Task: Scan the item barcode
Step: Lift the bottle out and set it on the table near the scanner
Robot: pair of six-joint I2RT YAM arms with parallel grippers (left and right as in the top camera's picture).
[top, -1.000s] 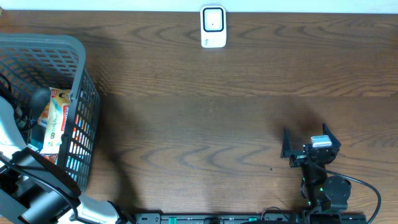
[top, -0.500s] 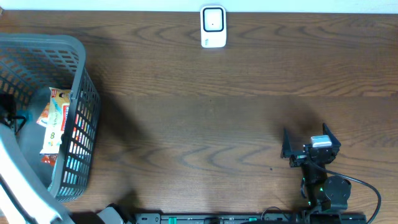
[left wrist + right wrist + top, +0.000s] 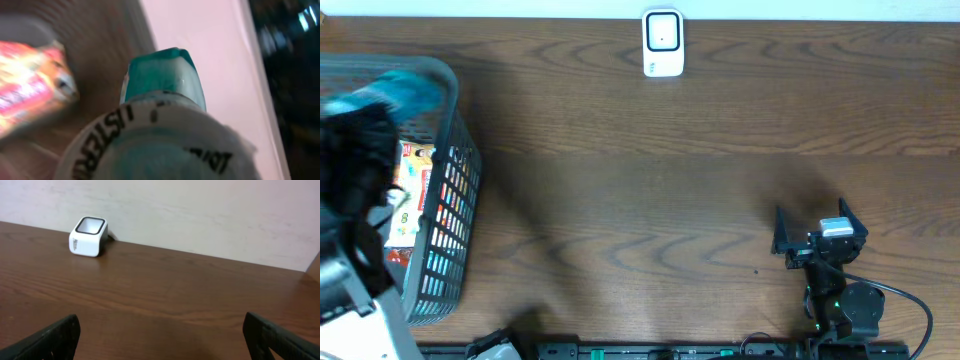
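Mouthwash bottle point(image 3: 164, 75) — clamped by left gripper point(image 3: 384, 108) over the basket point(image 3: 448, 78) rim; right gripper point(image 3: 814, 228) gapes near the table point(image 3: 650, 200) front edge.

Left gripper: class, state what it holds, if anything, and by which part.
The left gripper holds a teal Listerine bottle, apparently by its cap end, body free; the fingers themselves are out of sight, so the exact spot cannot be told.

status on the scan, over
Left claw shut on teal mouthwash bottle, up over the basket. Right claw open, parked. Nothing between bottle and scanner, not yet scanned.
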